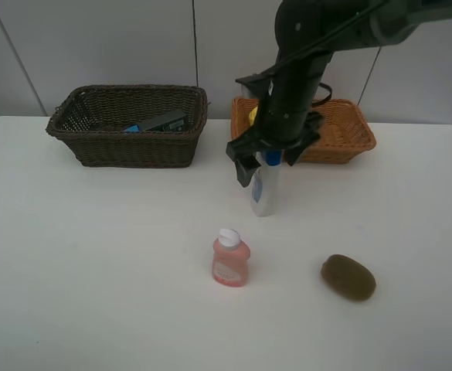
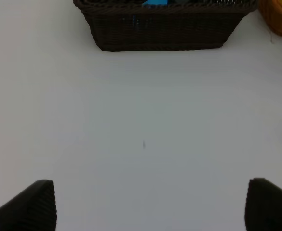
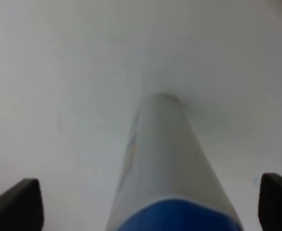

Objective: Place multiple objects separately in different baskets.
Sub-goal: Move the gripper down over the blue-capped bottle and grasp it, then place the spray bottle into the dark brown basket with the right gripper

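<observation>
Brown kiwi (image 1: 348,278) nearest the lens, lying loose on white table (image 1: 94,270), in front of and to the right of white blue-capped bottle (image 1: 263,193). Pink bottle (image 1: 231,261) upright, also in front of that white bottle, a little to its left, well apart from it. White blue-capped bottle standing upright, cap up, so open to a grasp from above. Right gripper (image 1: 268,161) poised over the cap, jaws spread wide, one finger on either side, no pad touching in the wrist view: open, holding nothing, seemingly lined up for a squeeze on the upper body. Behind the white bottle and to its left, dark brown basket (image 1: 133,147), the deeper one, with dark flat eraser block (image 1: 164,121) inside. Behind the white bottle and slightly right, light orange-tan basket (image 1: 341,143), partly hidden by the arm, with a sliver of yellow at its near corner, probably yellow lemon (image 1: 253,116). Judging by that split, fruit for the tan basket and non-food for the dark one, hence the dark basket as likely home for this bottle. Left gripper (image 2: 150,207) open and empty over bare table, facing the dark basket, clear of the working arm; place relative to the white bottle not tellable.
</observation>
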Controlling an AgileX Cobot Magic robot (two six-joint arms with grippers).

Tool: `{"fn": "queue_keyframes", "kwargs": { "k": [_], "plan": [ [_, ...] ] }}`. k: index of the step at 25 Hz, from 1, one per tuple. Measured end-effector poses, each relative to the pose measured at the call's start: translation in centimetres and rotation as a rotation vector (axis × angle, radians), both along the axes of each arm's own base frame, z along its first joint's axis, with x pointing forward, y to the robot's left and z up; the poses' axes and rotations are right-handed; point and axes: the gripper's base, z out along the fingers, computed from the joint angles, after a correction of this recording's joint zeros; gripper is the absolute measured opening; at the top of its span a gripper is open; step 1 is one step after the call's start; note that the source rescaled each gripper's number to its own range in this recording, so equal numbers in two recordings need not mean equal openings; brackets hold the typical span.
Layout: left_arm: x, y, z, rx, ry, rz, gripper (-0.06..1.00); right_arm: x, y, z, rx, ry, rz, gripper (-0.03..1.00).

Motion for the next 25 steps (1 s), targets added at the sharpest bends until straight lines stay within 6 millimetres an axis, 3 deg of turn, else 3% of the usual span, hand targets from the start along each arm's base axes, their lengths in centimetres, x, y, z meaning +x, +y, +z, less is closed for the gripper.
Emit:
{"fn": "queue_keyframes", "kwargs": {
  "k": [2,5,7,8,15,17,20,22,25],
  "plan": [
    [0.0,0.0,0.0,0.000,0.000,0.000,0.99,0.1,0.0,-0.2,-0.003,0.002,0.001,0.82],
    [0.0,0.0,0.0,0.000,0.000,0.000,0.99,0.1,0.0,-0.2,-0.008,-0.003,0.003,0.46],
    [0.0,0.0,0.0,0.000,0.000,0.000,0.99,0.2,-0.1,-0.2,-0.017,-0.010,0.009,0.14],
    [0.0,0.0,0.0,0.000,0.000,0.000,0.99,0.2,-0.1,-0.2,-0.020,-0.013,0.010,0.07],
    [0.0,0.0,0.0,0.000,0.000,0.000,0.99,0.4,-0.1,0.8,-0.026,-0.022,0.012,0.07],
    [0.0,0.0,0.0,0.000,0.000,0.000,0.99,0.7,0.1,2.8,-0.002,-0.062,0.010,0.07],
    [0.0,0.0,0.0,0.000,0.000,0.000,0.99,1.4,0.6,7.4,0.093,-0.189,0.006,0.07],
    [0.0,0.0,0.0,0.000,0.000,0.000,0.99,2.0,1.4,10.5,0.193,-0.290,0.013,0.07],
    [0.0,0.0,0.0,0.000,0.000,0.000,0.99,3.0,2.9,13.4,0.386,-0.437,0.030,0.07]
  ]
}}
